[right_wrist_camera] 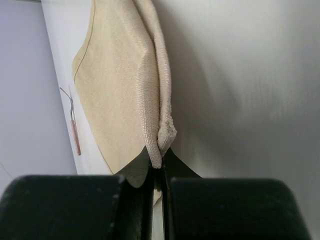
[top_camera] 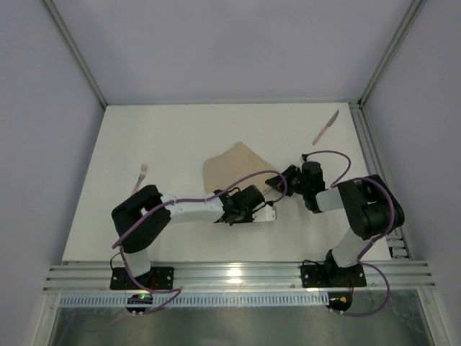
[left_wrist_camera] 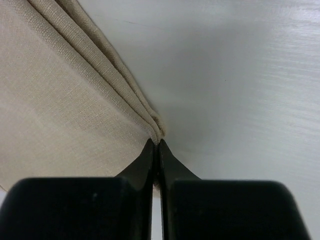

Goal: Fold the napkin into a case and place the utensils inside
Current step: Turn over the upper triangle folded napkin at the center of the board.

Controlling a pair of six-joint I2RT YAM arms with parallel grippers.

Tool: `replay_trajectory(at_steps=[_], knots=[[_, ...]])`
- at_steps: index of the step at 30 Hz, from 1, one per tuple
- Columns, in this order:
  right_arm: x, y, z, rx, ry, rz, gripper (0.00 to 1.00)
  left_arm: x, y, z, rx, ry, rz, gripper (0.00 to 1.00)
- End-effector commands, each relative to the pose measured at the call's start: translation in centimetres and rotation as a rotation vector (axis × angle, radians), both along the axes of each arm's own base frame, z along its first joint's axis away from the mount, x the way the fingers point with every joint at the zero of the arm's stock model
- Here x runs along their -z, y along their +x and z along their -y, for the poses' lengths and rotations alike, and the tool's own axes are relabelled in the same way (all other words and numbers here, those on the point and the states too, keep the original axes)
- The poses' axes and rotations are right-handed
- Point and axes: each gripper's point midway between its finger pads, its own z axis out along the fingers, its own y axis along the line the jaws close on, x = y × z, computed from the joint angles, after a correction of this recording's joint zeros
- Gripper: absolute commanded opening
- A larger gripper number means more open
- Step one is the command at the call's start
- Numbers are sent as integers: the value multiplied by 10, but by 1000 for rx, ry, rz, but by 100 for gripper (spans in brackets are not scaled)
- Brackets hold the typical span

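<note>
Top external: one napkin [top_camera: 230, 167], one knife [top_camera: 325, 127], one fork [top_camera: 141, 175].

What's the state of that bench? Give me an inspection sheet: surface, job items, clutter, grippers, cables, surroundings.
Surface: white table, no spills seen.
Job's things: beige napkin partly folded near the centre, its layers stacked at one edge; knife far right; thin utensil at left. Both lie apart from the cloth.
Clutter: nothing seen.
Grippers: left gripper shut on the napkin's layered corner; right gripper shut on its edge.
Cables: purple cables loop along both arms.
Surroundings: pale enclosure walls; metal rail at the near edge.
</note>
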Motion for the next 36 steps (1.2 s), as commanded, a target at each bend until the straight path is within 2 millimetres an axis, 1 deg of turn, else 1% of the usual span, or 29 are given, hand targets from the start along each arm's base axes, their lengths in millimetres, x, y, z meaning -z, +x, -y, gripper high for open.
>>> replay_trajectory(at_steps=[1, 3, 4, 6, 7, 8, 9, 10, 11, 12, 13, 15, 16, 18, 21, 23, 24, 25, 26, 27, 28, 29, 30, 31, 32, 33, 34, 35, 36], knots=[[-41, 14, -6, -31, -33, 139, 4, -7, 11, -22, -22, 45, 36, 0], [-56, 12, -8, -45, -35, 161, 4, -21, 21, -26, -36, 21, 52, 0], [-66, 12, -12, -58, -29, 182, 4, -35, 30, -31, -57, -11, 61, 0], [-76, 7, -15, -74, -35, 184, 4, -54, 31, -36, -34, -18, 45, 0], [-95, 6, -18, -85, -35, 236, 4, -72, 34, -41, -41, -52, 59, 0], [-98, 1, -19, -91, -46, 225, 4, -84, 34, -41, -32, -68, 63, 0], [-106, -1, -19, -94, -53, 241, 4, -90, 27, -49, -5, -47, 41, 0], [-127, -3, -20, -92, -52, 292, 4, -105, 26, -54, 2, -68, 52, 0], [-131, -8, -21, -97, -60, 288, 4, -114, 24, -56, 13, -74, 50, 0], [-138, -11, -21, -96, -57, 298, 4, -117, 16, -65, 29, -49, 20, 0], [-147, -13, -20, -93, -56, 311, 4, -123, 14, -69, 29, -50, 19, 0], [-169, -26, -19, -87, -23, 335, 4, -146, 8, -79, 24, -73, 32, 0], [-165, -29, -20, -88, -17, 308, 4, -148, 7, -80, 23, -68, 26, 0], [-174, -43, -22, -91, 12, 290, 4, -166, 4, -84, 19, -100, 50, 0], [-188, -51, -21, -82, 36, 296, 4, -187, 5, -90, -2, -125, 92, 0], [-207, -46, -21, -73, 38, 336, 4, -199, 15, -91, -22, -134, 138, 0], [-208, -40, -22, -73, 34, 334, 4, -200, 21, -90, -32, -132, 142, 0], [-224, -33, -24, -78, 24, 374, 4, -208, 35, -95, -68, -146, 159, 0], [-230, -27, -27, -83, 21, 388, 4, -211, 43, -96, -82, -159, 156, 0], [-235, -14, -31, -86, 17, 397, 4, -207, 62, -106, -137, -146, 144, 0], [-236, -6, -33, -82, 15, 399, 4, -210, 74, -110, -169, -156, 151, 0], [-244, 4, -37, -84, 27, 430, 4, -222, 89, -112, -189, -174, 182, 0], [-245, 13, -41, -87, 31, 431, 4, -227, 105, -117, -216, -179, 213, 0], [-245, 32, -48, -91, 29, 420, 4, -223, 123, -126, -254, -163, 220, 0], [-250, 43, -53, -96, 38, 436, 4, -235, 138, -128, -268, -182, 256, 0], [-274, 56, -60, -104, 51, 480, 4, -243, 151, -130, -277, -192, 292, 0], [-257, 74, -65, -107, 36, 442, 4, -240, 168, -139, -307, -179, 300, 0], [-262, 84, -69, -111, 38, 457, 4, -255, 181, -140, -319, -196, 341, 0], [-265, 93, -74, -115, 40, 461, 4, -260, 191, -143, -328, -192, 366, 0]])
